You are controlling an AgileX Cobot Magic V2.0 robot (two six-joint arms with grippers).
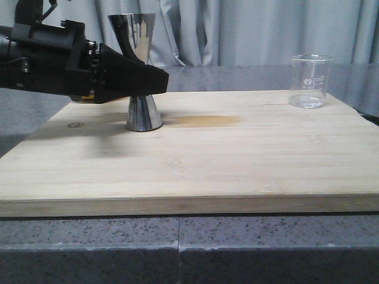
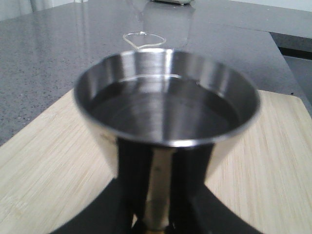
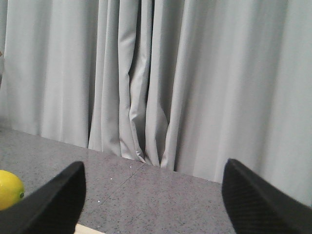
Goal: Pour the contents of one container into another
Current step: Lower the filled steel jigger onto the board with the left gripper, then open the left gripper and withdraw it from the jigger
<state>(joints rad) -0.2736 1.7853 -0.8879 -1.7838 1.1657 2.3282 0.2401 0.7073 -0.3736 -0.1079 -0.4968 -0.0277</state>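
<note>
The steel jigger (image 1: 142,89) stands upright on the left part of the wooden board (image 1: 237,160), and the left gripper (image 1: 155,80) reaches in from the left and is clamped around its narrow waist. The front view hides that waist behind the black fingers (image 1: 127,74), but the left wrist view looks right down into the top cup (image 2: 165,105) and shows dark liquid inside (looks like it anyway, the close-up is pretty blurry). The glass beaker (image 1: 309,81) sits well apart at the board's far right corner; only its rim (image 2: 144,39) peeks over the jigger from the wrist. The right gripper (image 3: 151,204) shows only in its own camera, fingers spread wide, facing grey curtains (image 3: 195,78) with a yellow lemon-like thing (image 3: 9,189) at the edge.
</note>
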